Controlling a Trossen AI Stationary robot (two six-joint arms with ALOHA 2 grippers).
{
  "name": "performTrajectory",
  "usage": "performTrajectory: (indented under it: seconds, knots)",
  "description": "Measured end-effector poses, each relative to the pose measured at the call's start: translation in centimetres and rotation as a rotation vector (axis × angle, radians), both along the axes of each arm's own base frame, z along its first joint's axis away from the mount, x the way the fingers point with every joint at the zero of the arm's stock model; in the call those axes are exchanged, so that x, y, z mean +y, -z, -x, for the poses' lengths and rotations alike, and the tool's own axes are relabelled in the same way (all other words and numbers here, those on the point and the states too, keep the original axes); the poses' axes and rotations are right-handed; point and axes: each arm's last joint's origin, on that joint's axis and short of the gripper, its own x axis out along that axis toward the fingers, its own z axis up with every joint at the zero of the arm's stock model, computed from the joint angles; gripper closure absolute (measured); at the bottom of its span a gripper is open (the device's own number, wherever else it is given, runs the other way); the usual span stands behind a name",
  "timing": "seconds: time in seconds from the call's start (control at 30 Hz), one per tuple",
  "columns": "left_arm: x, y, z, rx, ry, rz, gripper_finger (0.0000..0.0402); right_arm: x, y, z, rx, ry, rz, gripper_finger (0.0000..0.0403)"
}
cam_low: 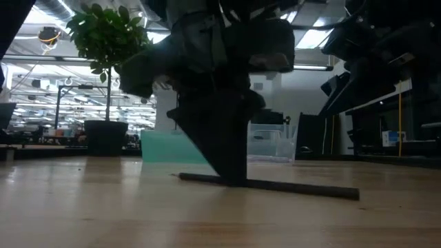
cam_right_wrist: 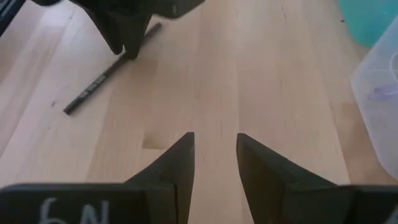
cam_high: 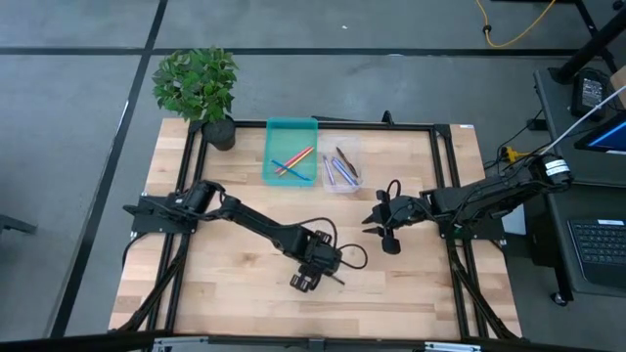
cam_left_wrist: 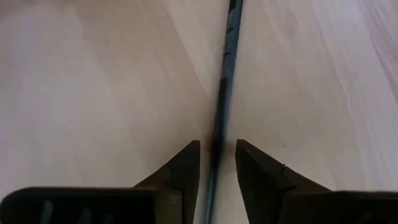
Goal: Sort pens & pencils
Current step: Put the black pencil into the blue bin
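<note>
The step in hand looks like the pick-up of a stray stick from the wooden surface (cam_high: 225, 284), judged from how things lie.

Nearest the front edge, the left gripper (cam_left_wrist: 217, 163) is down at the surface with a dark pencil (cam_left_wrist: 225, 81) running lengthwise through the gap between its jaws. The jaws stand a little apart, one on each side of the shaft; in the left wrist view a thin strip of wood shows on either side of the pencil, so they straddle it and do not appear to clamp it. In the low view the pencil lies flat on the surface, with the finger tips coming down onto it near its middle. The next move probably calls for closing squarely on the shaft, then a straight lift so the thin stick neither rolls away nor tilts in the grip.

Farther back and off to the side, the right gripper (cam_right_wrist: 214, 155) waits above bare wood, its jaws parted and holding nothing; its wrist view shows the left arm and the dark pencil well apart from it.

At the far edge of the surface sit a teal tray (cam_high: 277, 132) holding several coloured sticks and, just beside it, a clear tray (cam_high: 353, 147) holding a few more. The lifted pencil would presumably go into one of these; which one cannot be told. A potted plant (cam_high: 199, 83) stands at the far corner.
</note>
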Motion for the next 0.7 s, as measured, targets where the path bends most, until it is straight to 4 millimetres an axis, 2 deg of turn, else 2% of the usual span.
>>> performTrajectory:
  seconds: [0.33,0.7]
  knots:
    - [0.2,2.2,1.0,0.004,-0.067,0.05,0.0305,0.1,0.0,0.0,0.0,-0.001,-0.002,0.0283]
    - [-0.1,2.3,1.1,0.013,-0.189,0.085,0.0305,0.4,-0.2,-0.1,-0.022,-0.016,-0.008,0.0283]
